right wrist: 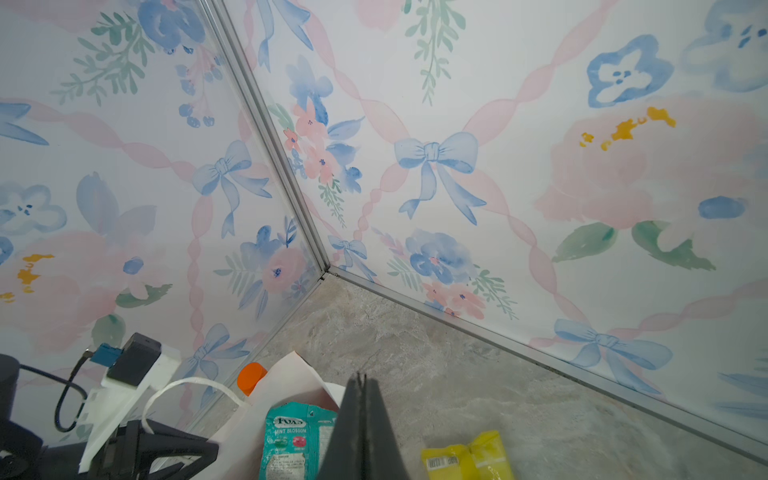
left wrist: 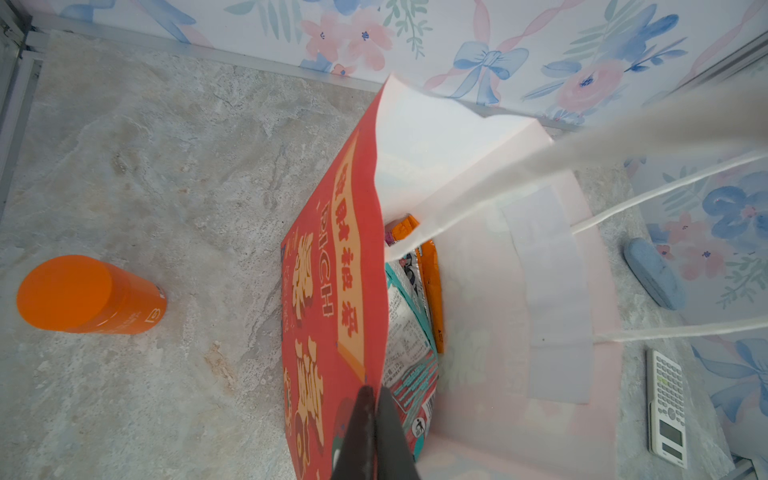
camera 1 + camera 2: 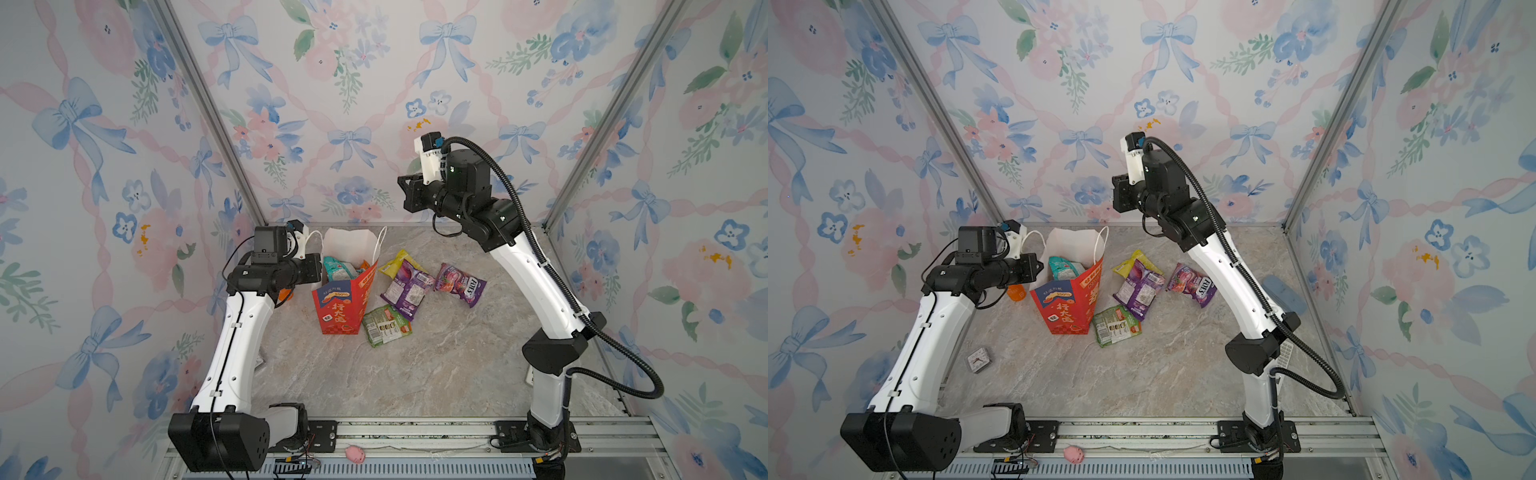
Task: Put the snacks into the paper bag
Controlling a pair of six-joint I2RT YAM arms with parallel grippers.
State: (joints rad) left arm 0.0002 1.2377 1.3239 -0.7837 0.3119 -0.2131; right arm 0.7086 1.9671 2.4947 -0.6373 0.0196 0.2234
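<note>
The red paper bag stands open at the back left of the table, white inside. My left gripper is shut on the rim of its red wall. A teal packet and an orange one stand inside the bag. To the bag's right, a yellow packet, a purple one, a pink-purple FOX'S packet and a green one lie on the table. My right gripper is shut and holds nothing, raised high above the table behind those packets.
An orange bottle stands left of the bag. A white calculator and a blue case lie by the right wall. A small square clock lies near the left arm. A pink toy sits on the front rail.
</note>
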